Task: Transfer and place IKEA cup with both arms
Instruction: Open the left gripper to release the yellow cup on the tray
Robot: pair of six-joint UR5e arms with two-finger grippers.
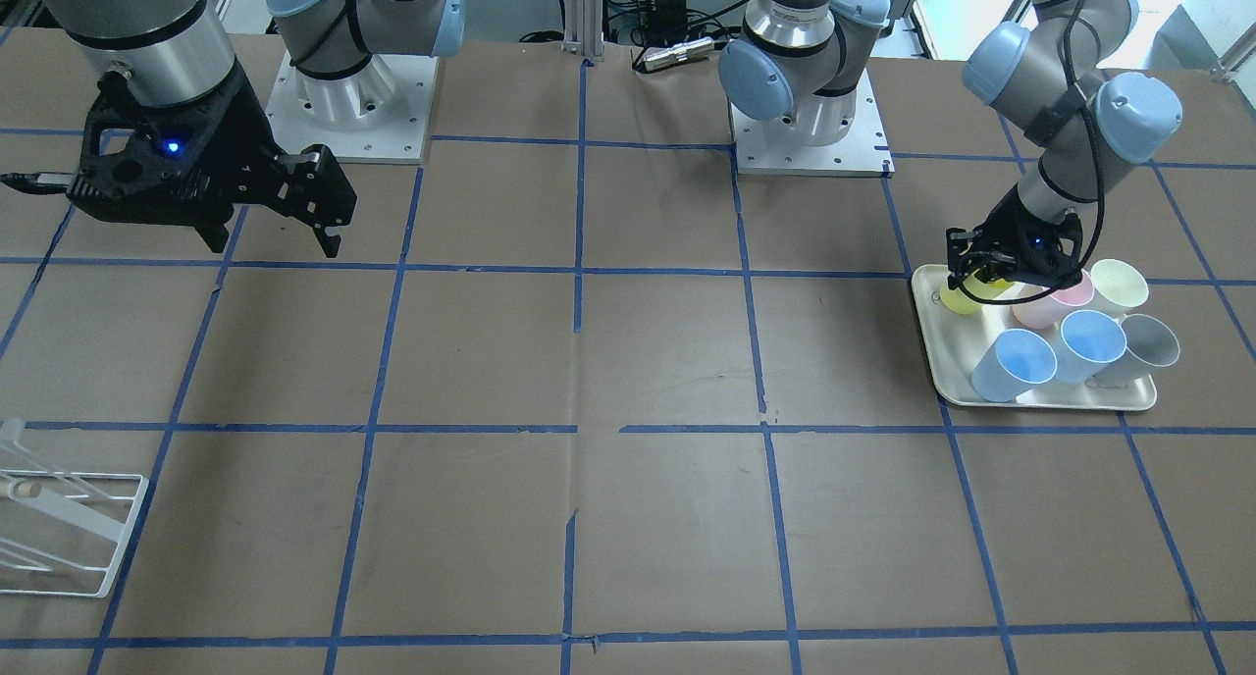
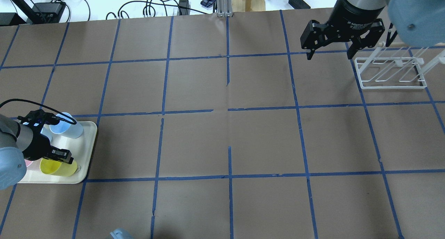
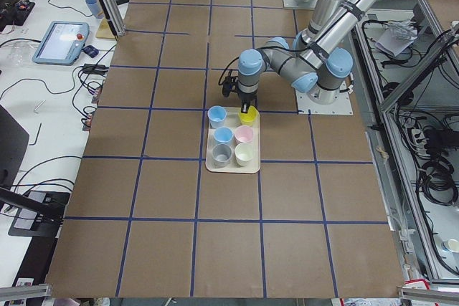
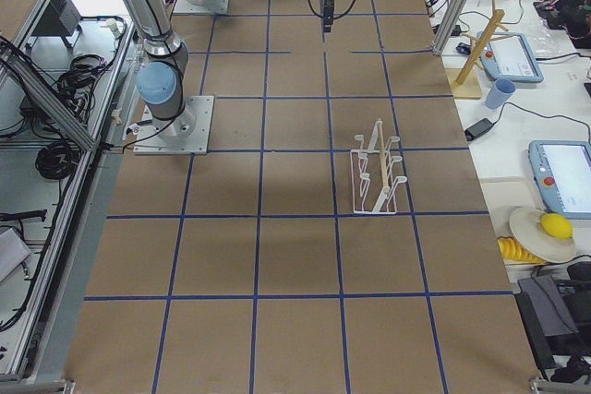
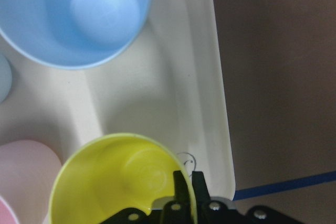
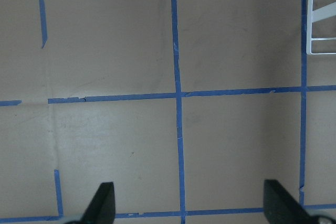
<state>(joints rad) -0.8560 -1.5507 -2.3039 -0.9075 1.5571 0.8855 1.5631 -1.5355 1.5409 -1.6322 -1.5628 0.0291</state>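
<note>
The bright yellow IKEA cup (image 1: 960, 299) stands upright at the corner of a cream tray (image 1: 1040, 396) on the robot's left side. It also shows in the overhead view (image 2: 59, 167) and in the left wrist view (image 5: 121, 177). My left gripper (image 1: 981, 268) is shut on the cup's rim, with one finger inside and one outside (image 5: 198, 181). I cannot tell whether the cup is off the tray. My right gripper (image 2: 328, 55) is open and empty, high above the table on the far side, beside the white rack (image 2: 391, 72).
The tray (image 2: 87, 152) also holds two blue cups (image 1: 1016, 363), a pink cup (image 1: 1042, 309), a grey cup (image 1: 1150, 341) and a pale yellow-green cup (image 1: 1119, 283), packed close to the yellow one. The brown table carries blue tape lines (image 2: 229, 108).
</note>
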